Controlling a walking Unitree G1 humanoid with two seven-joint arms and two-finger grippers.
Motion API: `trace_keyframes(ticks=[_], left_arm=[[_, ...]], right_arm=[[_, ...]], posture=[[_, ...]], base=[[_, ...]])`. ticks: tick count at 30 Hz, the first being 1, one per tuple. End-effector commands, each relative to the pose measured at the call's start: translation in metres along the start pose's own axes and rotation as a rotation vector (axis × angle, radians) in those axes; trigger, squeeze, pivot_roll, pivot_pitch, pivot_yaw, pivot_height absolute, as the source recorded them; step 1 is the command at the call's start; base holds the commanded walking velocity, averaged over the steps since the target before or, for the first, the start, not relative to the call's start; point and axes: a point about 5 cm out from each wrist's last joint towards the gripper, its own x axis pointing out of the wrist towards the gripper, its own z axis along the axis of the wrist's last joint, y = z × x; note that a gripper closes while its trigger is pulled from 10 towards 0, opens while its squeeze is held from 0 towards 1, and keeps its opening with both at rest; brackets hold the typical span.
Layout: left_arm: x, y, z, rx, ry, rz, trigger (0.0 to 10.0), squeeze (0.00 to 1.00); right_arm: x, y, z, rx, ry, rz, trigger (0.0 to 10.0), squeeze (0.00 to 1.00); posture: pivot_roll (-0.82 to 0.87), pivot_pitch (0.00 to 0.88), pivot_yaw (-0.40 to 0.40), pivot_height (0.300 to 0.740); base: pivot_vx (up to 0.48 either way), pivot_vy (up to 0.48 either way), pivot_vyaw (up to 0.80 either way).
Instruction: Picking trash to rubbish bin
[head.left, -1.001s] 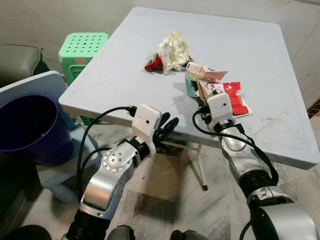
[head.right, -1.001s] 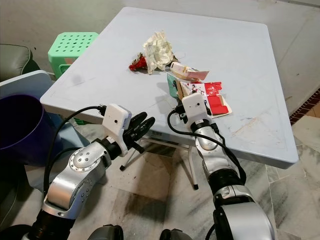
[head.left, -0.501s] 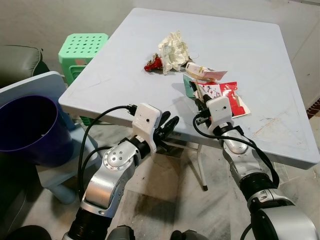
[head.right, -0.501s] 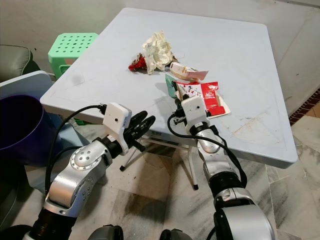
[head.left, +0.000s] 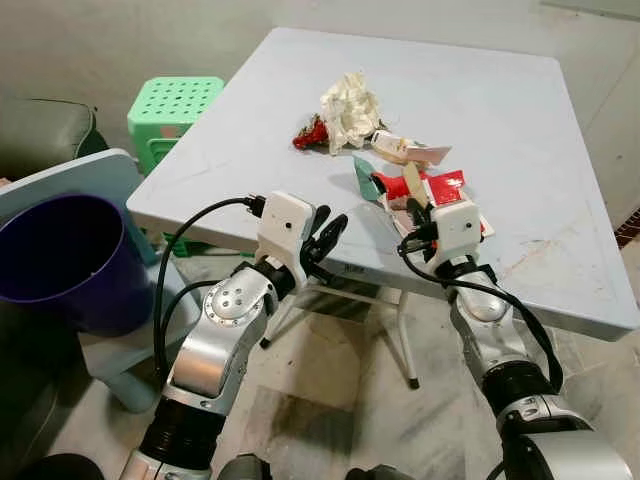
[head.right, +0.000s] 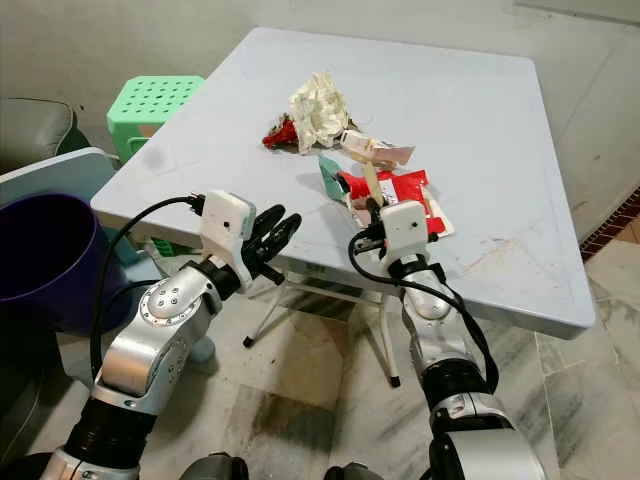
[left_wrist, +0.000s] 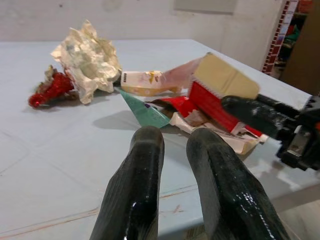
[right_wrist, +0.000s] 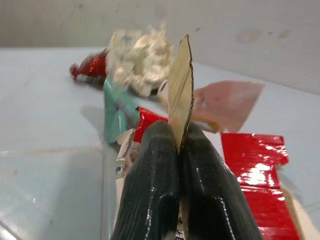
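Right gripper (right_wrist: 179, 150): clenched on a card flap (right_wrist: 181, 85) of the red carton (head.left: 430, 190); at the table's (head.left: 560, 130) near edge
Left gripper (left_wrist: 175, 150): fingers slightly parted, grasping nothing; just off the near edge
Trash: carton, green scrap (head.left: 365, 178), crumpled paper (head.left: 350, 100), red wrapper (head.left: 308, 132) — all on the table
Bin (head.left: 60, 260): purple; on a light-blue chair, far left
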Motion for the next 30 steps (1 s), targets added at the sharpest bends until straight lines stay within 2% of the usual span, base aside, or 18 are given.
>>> trace_keyframes(ticks=[1,3,8,9,10,11,12,14,17,21,22,27,30], left_arm=[[0.002,0.009,0.004,0.022,-0.024,0.054,10.0,0.00],[0.001,0.015,0.003,0.015,-0.035,0.098,10.0,0.00],[-0.001,0.023,0.000,0.013,-0.037,0.150,10.0,0.00],[-0.002,0.025,-0.001,0.010,-0.037,0.168,10.0,0.00],[-0.002,0.028,-0.002,0.004,-0.035,0.195,10.0,0.00],[-0.003,0.032,-0.003,0.000,-0.040,0.224,10.0,0.00],[-0.003,0.032,-0.003,0.000,-0.040,0.224,10.0,0.00],[-0.004,0.044,-0.007,0.005,-0.046,0.306,10.0,0.00],[-0.008,0.053,-0.007,0.022,-0.063,0.355,10.0,0.00],[-0.013,0.062,-0.008,0.026,-0.067,0.386,10.0,0.00],[-0.018,0.067,-0.007,0.011,-0.083,0.411,10.0,0.00],[-0.028,0.074,-0.008,0.010,-0.114,0.437,10.0,0.00],[-0.035,0.074,-0.007,0.011,-0.141,0.434,10.0,0.00]], right_arm=[[-0.004,-0.006,0.004,0.045,-0.042,-0.023,0.0,0.00],[-0.006,-0.011,0.007,0.089,-0.068,-0.059,0.0,0.00],[-0.007,-0.016,0.011,0.094,-0.093,-0.086,0.0,0.00],[-0.007,-0.018,0.012,0.111,-0.094,-0.097,3.5,0.00],[-0.007,-0.021,0.014,0.134,-0.090,-0.114,9.3,0.00],[-0.007,-0.023,0.016,0.161,-0.093,-0.119,10.0,0.00],[-0.007,-0.023,0.016,0.161,-0.093,-0.119,10.0,0.00],[-0.007,-0.030,0.022,0.194,-0.105,-0.148,10.0,0.00],[-0.009,-0.033,0.023,0.229,-0.104,-0.175,10.0,0.00],[-0.011,-0.036,0.019,0.264,-0.085,-0.196,10.0,0.00],[-0.014,-0.035,0.017,0.261,-0.072,-0.202,10.0,0.00],[-0.021,-0.035,0.018,0.225,-0.063,-0.240,10.0,0.00],[-0.030,-0.032,0.023,0.232,-0.071,-0.243,10.0,0.00]], posture=[[0.15,0.039,-0.025,0.715],[0.15,0.030,-0.030,0.715],[0.15,0.019,-0.033,0.715],[0.15,0.015,-0.036,0.715],[0.15,0.012,-0.038,0.715],[0.15,0.004,-0.039,0.715],[0.15,0.004,-0.039,0.715],[0.15,0.000,-0.042,0.715],[0.15,0.000,-0.044,0.715],[0.15,0.000,-0.045,0.715],[0.15,0.000,-0.042,0.715],[0.14,0.000,-0.045,0.715],[0.14,0.000,-0.040,0.715]], base=[[0.000,0.000,0.00],[0.000,0.000,0.00],[0.000,0.000,0.00],[0.000,0.000,0.00],[0.000,0.000,0.00],[0.000,0.000,0.00],[0.000,0.000,0.00],[0.000,0.000,0.00],[0.000,0.000,0.00],[0.000,0.000,0.00],[0.000,0.000,0.00],[0.000,0.000,0.00],[0.000,0.000,0.00]])
